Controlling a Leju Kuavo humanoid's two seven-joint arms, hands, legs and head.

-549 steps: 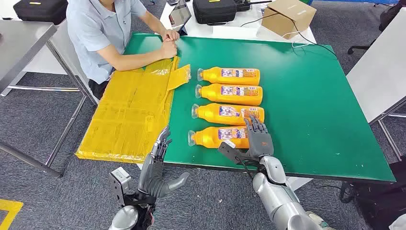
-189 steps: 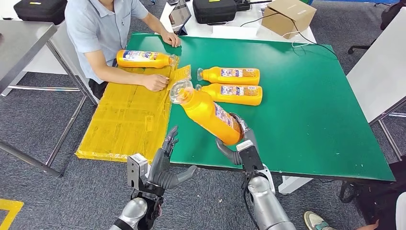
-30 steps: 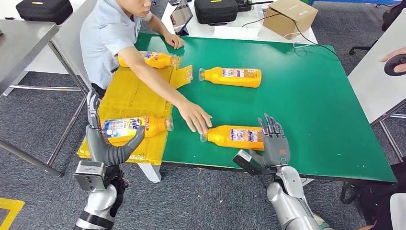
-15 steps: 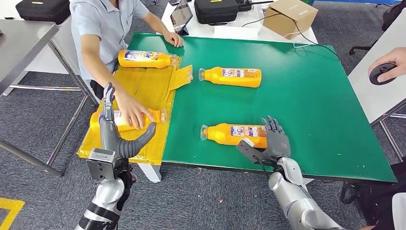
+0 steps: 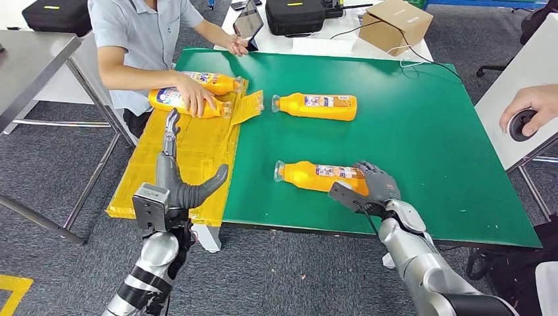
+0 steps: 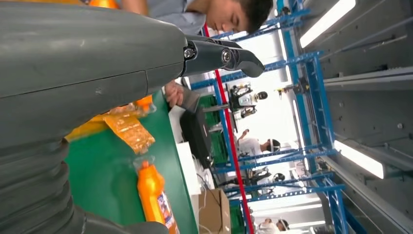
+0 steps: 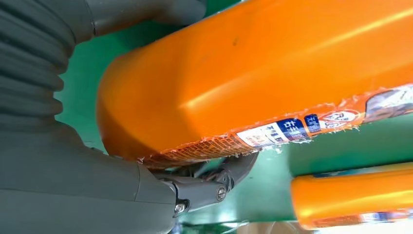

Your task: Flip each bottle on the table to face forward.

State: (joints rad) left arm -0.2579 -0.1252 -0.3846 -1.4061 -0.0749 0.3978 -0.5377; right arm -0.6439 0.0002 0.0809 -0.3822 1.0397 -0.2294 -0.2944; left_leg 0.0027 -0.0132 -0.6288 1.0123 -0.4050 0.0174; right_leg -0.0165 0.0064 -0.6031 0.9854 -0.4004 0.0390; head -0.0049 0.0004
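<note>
Two orange bottles lie on their sides on the green table [image 5: 421,151]. My right hand [image 5: 376,187] grips the base of the near bottle [image 5: 312,176], which also shows close up in the right wrist view as the near bottle [image 7: 272,83] between thumb and fingers [image 7: 214,183]. The far bottle [image 5: 317,105] lies alone, its cap to the left. Two more bottles [image 5: 212,82] lie on the yellow sheet [image 5: 177,158]; a person's hand [image 5: 195,99] rests on one of them [image 5: 172,100]. My left hand [image 5: 176,176] is raised over the sheet's near edge, fingers apart, holding nothing.
A person sits at the table's far left corner. At the back stand a tablet [image 5: 249,23], a black case [image 5: 296,13] and a cardboard box [image 5: 395,20]. Another person's hand [image 5: 530,108] holds a round black device at the right. A grey table [image 5: 33,59] stands at the left.
The person took the bottle from beside my left hand and laid it at the far end of the yellow sheet. My right hand's fingers have curled around the near bottle's base.
</note>
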